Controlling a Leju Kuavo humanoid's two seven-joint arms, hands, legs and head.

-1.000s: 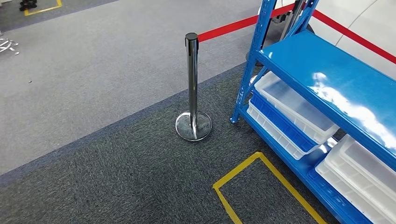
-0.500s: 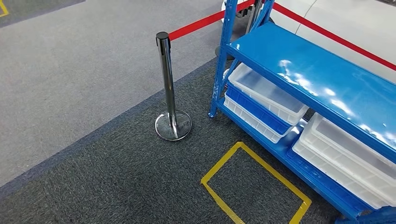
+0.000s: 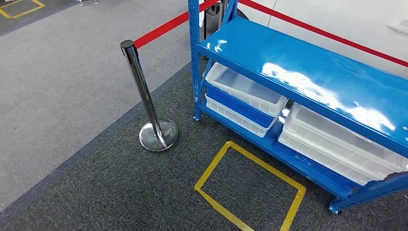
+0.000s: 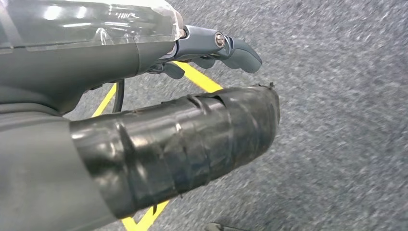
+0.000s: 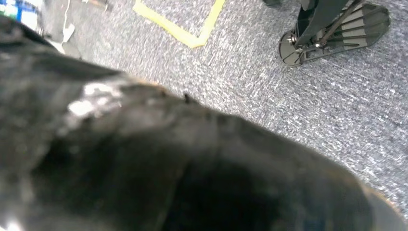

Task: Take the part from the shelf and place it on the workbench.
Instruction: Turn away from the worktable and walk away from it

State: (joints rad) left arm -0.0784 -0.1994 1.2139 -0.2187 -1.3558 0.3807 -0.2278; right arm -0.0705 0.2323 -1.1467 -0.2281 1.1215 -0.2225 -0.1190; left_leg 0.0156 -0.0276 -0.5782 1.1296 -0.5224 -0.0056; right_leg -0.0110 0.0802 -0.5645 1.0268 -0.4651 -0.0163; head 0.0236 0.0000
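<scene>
Shelf (image 3: pixel 308 72) ahead; left hand (image 4: pixel 159 110) empty.

Blue shelf (image 3: pixel 308 82): its right end and upper uprights run off the head view's edges. The lower white bins (image 3: pixel 337 144) sit partly under the shelf board, their contents not discernible. The red barrier belt (image 3: pixel 161 30) leaves the frame at the top. Right hand (image 5: pixel 159 159): a dark, blurred mass close against the right wrist camera; finger position cannot be determined. Left hand (image 4: pixel 168 134): the taped thumb stands apart from the fingers (image 4: pixel 240 48); the hand is open and empty. The yellow floor marking (image 4: pixel 199 77) is largely visible in the head view.
</scene>
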